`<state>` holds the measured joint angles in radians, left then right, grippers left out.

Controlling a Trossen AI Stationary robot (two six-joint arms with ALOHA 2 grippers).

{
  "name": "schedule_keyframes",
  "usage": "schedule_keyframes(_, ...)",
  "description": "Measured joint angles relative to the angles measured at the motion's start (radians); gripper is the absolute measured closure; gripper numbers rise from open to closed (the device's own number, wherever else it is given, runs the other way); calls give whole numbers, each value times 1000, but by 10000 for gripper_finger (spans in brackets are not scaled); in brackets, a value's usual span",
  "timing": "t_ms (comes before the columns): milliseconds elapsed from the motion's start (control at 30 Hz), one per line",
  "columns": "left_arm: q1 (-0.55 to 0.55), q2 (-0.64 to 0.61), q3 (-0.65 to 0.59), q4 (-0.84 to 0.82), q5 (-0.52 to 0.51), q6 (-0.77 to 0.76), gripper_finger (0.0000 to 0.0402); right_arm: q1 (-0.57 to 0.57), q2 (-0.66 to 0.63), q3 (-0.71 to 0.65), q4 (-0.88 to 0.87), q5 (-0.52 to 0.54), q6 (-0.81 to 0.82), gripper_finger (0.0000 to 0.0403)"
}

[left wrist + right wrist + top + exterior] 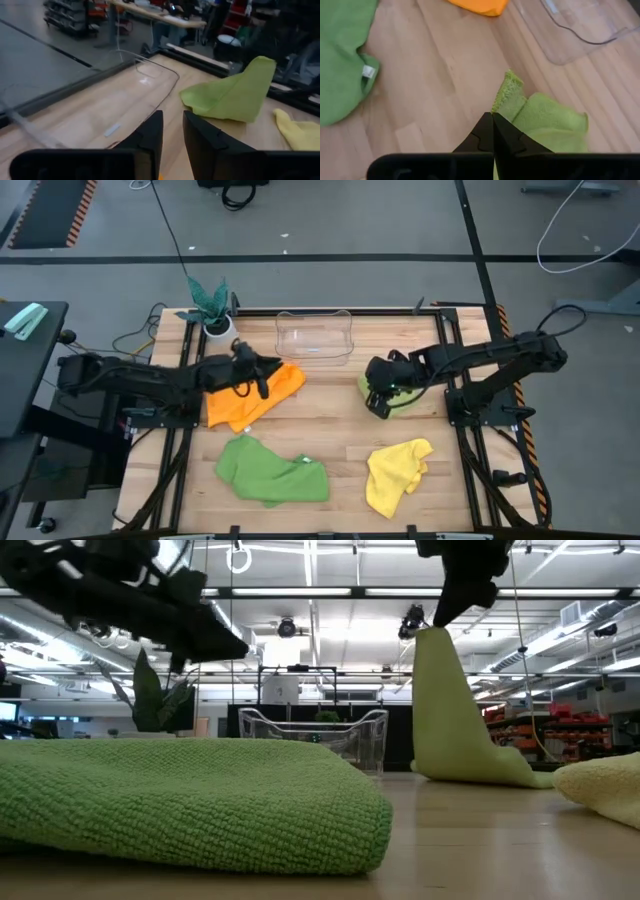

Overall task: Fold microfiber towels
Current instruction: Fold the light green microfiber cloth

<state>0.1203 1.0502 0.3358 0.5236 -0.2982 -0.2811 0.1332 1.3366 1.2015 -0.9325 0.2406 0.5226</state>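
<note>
No brand or readable writing shows anywhere; a small white tag (368,71) is sewn to the edge of the darker green towel (272,471), and its print is too small to read. That towel lies crumpled on the pale wood-plank worktop (330,425) toward the near edge, its looped, nubbly microfiber weave plain in the low view. The yellow towel (395,473) lies bunched near it on the right-arm side, well apart from the others. The orange towel (253,395) lies partly folded, roughly rectangular, toward the far left, and the left gripper (262,387) hangs just over its far edge beside the clear plastic bin (314,336), its jaws parted by a narrow gap with nothing between them. The bin is a smooth, transparent, round-cornered tub standing at the far middle of the worktop. The right gripper (379,406) has its jaws pressed together, pinching a corner of the light lime green towel (402,393) and lifting it so the soft cloth hangs in a tall cone, its lower edge resting on the wood. A teal-leaved plant (210,302) in a white pot stands at the far left corner.
</note>
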Motion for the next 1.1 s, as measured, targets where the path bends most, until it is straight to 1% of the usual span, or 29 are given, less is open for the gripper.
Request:
schedule_keyframes(133,19,159,120,-2,140,7,302,16,5,0,25,9,1,403)
schedule_keyframes(300,19,334,270,-42,242,64,292,16,5,1,67,12,-32,403)
schedule_keyframes(400,19,412,342,-66,312,92,288,16,5,10,66,12,-49,403)
schedule_keyframes(500,19,467,401,-74,431,130,284,25,5,23,67,12,-56,403)
schedule_keyframes(567,18,498,436,-75,490,149,281,35,5,35,67,10,-69,403)
schedule_keyframes(633,18,527,474,-79,515,166,278,42,5,40,70,10,-73,403)
schedule_keyframes(800,25,587,582,-179,544,237,270,65,5,55,69,10,-81,403)
schedule_keyframes(933,25,634,663,-209,607,250,265,69,5,55,66,9,-88,403)
schedule_keyframes(1100,24,689,725,-229,664,253,265,68,5,55,66,10,-109,403)
